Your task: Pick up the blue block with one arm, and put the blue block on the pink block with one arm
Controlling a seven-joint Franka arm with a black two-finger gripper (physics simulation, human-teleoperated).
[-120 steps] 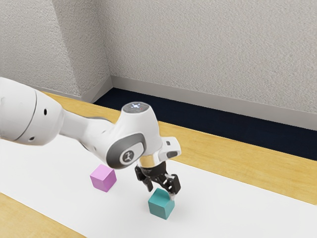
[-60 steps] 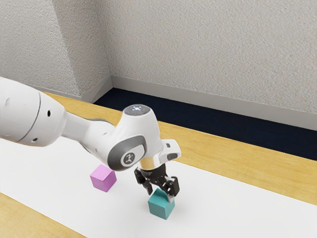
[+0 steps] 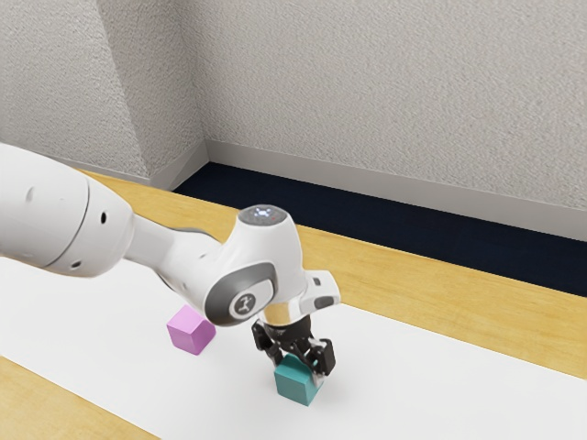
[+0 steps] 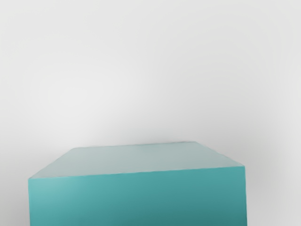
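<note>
White tabletop (image 3: 440,367), wooden borders (image 3: 459,284) (near and far), dark floor (image 3: 413,225), textured grey wall (image 3: 385,82)

One white arm (image 3: 138,247), entering from the exterior view's left and bent down over a white table top (image 3: 440,385) with a wood-coloured border (image 3: 477,293). One black gripper (image 3: 295,360), fingers spread, set low over one blue block (image 3: 299,385), with a finger on either side of the block's upper part; whether the fingers touch the block cannot be made out. One pink block (image 3: 190,331), resting on the white surface to the exterior view's left of the blue block, apart from it, one upper corner covered by the arm.
</note>
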